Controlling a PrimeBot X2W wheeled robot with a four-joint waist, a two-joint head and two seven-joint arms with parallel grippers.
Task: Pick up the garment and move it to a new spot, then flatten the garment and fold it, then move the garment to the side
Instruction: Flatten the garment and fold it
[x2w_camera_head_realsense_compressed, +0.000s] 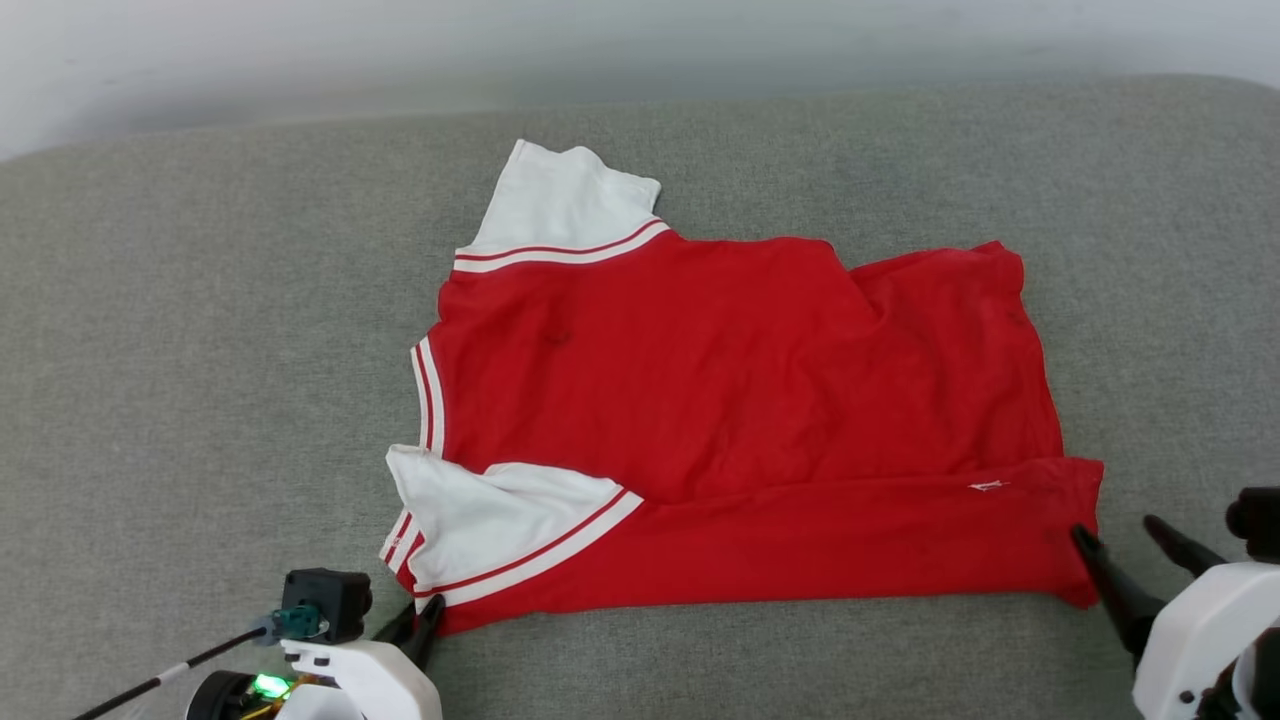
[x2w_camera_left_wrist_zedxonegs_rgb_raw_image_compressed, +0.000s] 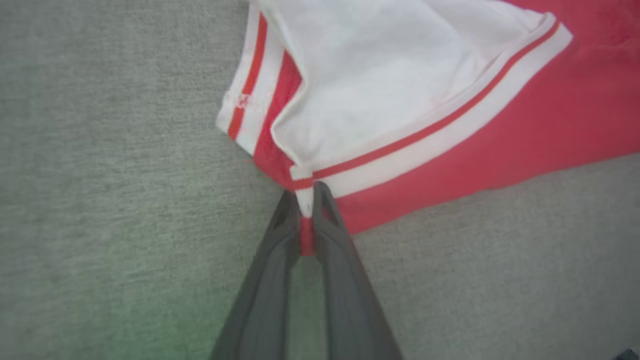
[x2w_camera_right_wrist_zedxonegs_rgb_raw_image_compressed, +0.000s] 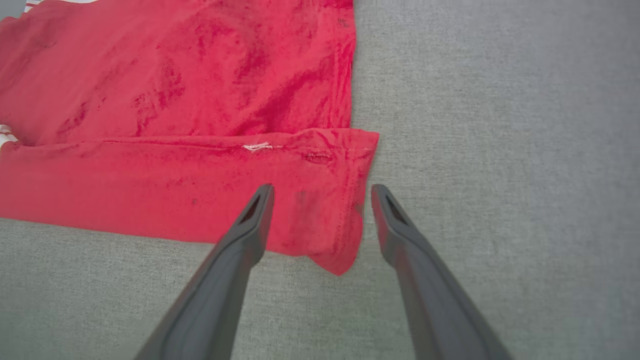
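A grey fabric surface (x2w_camera_head_realsense_compressed: 200, 350) carries the garment (x2w_camera_head_realsense_compressed: 720, 380), spread at its centre, near edge folded over. The right gripper (x2w_camera_right_wrist_zedxonegs_rgb_raw_image_compressed: 322, 189) gapes wide astride the near right corner, holding nothing; the left gripper (x2w_camera_left_wrist_zedxonegs_rgb_raw_image_compressed: 306, 199) pinches the striped trim (x2w_camera_left_wrist_zedxonegs_rgb_raw_image_compressed: 400, 150) at the near left corner.

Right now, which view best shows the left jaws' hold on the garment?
Left wrist view: close up, left gripper shut on the striped sleeve corner of the garment. Head view shows it small; right wrist view shows the garment's hem end instead.
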